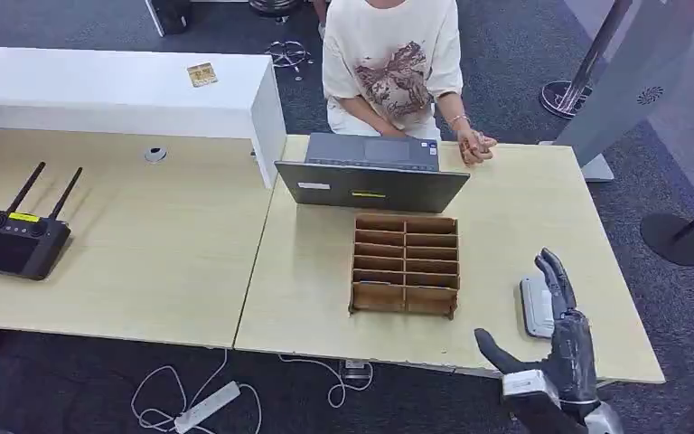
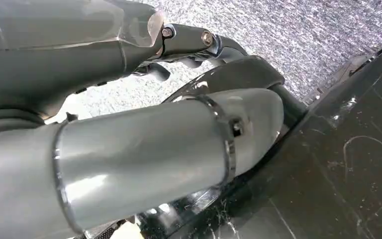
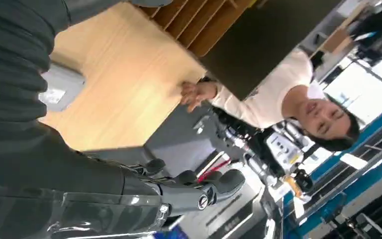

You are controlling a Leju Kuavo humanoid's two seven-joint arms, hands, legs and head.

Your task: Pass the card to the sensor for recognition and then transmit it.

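Right hand (image 1: 556,330): raised over the near right corner of the right table (image 1: 542,208), fingers stretched forward and spread, thumb out to the side, nothing in the grasp. Its fingertips overlap the sensor in the head view; they are well above it, not touching it. In the right wrist view the same hand (image 3: 179,191) shows its dark fingers extended and apart.

Left hand (image 2: 189,47): seen in the left wrist view over grey carpet, fingers curled forward; whether they are wide or closed cannot be told, and no object is visible in them.

Sensor (image 1: 536,306): flat grey unit lying on the right table, near its right edge, just beside the right hand. Seen also in the right wrist view (image 3: 54,92), with a white label on top.

Card: cannot be made out on the tables or in either hand; its location cannot be told.

Rack (image 1: 405,264): brown slotted box, middle of the right table, between the laptop and the near edge.

Laptop (image 1: 370,172): open, at the far edge of the right table, back of the lid toward the robot.

Person (image 1: 391,63): seated behind the laptop, 1 hand (image 1: 475,145) resting on the table.

Remote (image 1: 16,240): black, 2 antennas, on the left table (image 1: 145,244).
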